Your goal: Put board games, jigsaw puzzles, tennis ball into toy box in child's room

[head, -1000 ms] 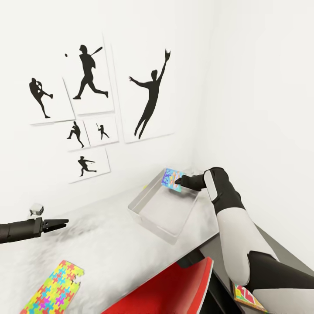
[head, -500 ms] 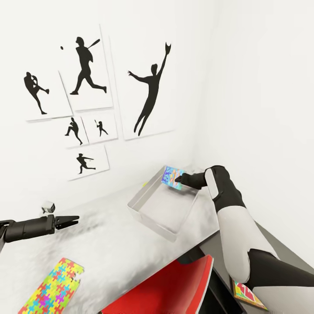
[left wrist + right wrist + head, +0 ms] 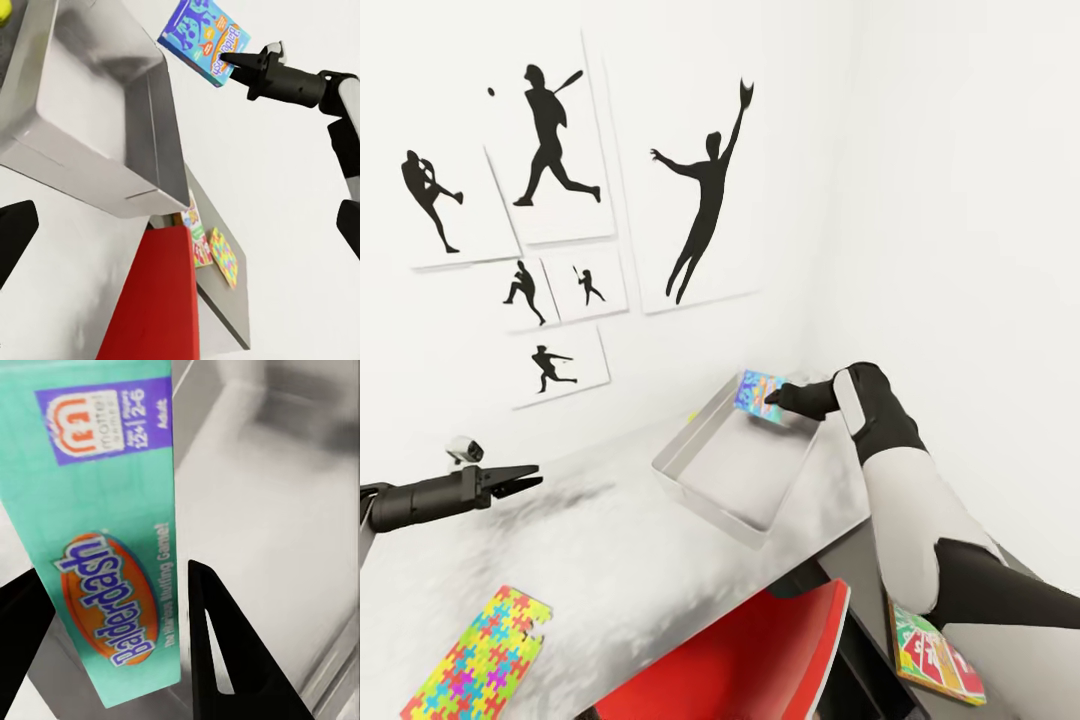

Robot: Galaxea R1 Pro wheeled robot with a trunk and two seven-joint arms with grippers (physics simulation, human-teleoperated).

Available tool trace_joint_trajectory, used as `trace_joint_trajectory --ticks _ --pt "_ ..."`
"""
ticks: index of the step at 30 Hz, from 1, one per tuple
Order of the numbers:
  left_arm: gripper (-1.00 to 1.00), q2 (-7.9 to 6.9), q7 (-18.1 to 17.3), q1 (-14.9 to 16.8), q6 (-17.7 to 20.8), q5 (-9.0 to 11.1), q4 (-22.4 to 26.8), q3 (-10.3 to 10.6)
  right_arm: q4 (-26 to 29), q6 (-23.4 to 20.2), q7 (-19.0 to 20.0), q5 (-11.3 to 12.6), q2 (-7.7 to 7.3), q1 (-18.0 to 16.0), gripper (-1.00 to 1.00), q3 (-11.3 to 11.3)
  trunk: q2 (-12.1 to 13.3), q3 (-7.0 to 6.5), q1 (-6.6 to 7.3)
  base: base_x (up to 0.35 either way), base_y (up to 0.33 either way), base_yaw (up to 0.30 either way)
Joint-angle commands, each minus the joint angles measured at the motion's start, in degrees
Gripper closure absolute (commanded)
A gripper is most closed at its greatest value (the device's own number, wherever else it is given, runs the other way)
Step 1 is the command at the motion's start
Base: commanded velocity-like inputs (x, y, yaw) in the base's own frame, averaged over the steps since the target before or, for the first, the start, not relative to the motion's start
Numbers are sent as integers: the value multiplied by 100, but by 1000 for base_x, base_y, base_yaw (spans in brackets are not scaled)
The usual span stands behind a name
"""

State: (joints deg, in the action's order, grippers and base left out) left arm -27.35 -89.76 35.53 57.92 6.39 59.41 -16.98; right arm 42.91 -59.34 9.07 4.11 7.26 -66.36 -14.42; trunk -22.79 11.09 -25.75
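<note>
Room: white walls, black baseball-silhouette prints (image 3: 560,210) on the wall behind the table.
Table (image 3: 610,560): pale top runs along that wall; a lower dark grey section (image 3: 225,311) joins it at the right end.
Toy box (image 3: 735,470): light-grey bin at the table's right end, close to the room corner, sitting flat. What the head view shows of its floor looks bare.
Right gripper (image 3: 770,397): reached over the toy box's far-right rim, fingers clamped on a board game.
Board game (image 3: 758,390): blue cover, teal edge reading "Balderdash" in the right wrist view (image 3: 112,547). Held tilted in the air above the bin's far corner. Left wrist view (image 3: 204,41) shows it clear of the bin walls, gripped by one end.
Left gripper (image 3: 525,478): hovers above the table's left part, well apart from the toy box. Fingers are wide open with a broad gap at the tips, nothing between them.
Jigsaw puzzle (image 3: 475,660): flat on the table near its front-left edge, multicolour piece pattern.
Second puzzle (image 3: 223,257): on the dark lower section, near its edge.
Skip-Bo box (image 3: 935,655): green-white-red, on the dark section next to the second puzzle (image 3: 196,236).
Yellow-green object (image 3: 4,11): partly seen just beyond the toy box's far end; can't tell what it is.
Red chair (image 3: 750,655): back pushed in against the table's front edge.
</note>
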Motion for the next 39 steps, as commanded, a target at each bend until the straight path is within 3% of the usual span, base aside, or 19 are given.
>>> trace_joint_trajectory --ticks 1,10,17,27,39 --pt "-100 -9 -24 8 61 -1 1 -5 -96 -13 -22 49 -23 -57 100 -26 -13 22 -3 0 0 0" --pt "-100 -21 -24 15 61 -28 1 -338 -285 14 -28 -1 -149 -154 100 -26 -13 106 -3 0 0 0" --pt "-100 -10 -24 15 61 -39 1 -365 -293 14 -22 -27 -154 -220 100 -26 -13 172 -3 0 0 0" --pt "-100 -13 -24 15 53 -41 1 -368 -584 94 -28 -43 -140 -776 100 -19 -13 266 -3 0 0 0" --pt "-100 -16 -24 15 53 -41 9 -368 -1120 567 -29 -56 -146 -834 100 11 -13 379 -3 0 0 0"
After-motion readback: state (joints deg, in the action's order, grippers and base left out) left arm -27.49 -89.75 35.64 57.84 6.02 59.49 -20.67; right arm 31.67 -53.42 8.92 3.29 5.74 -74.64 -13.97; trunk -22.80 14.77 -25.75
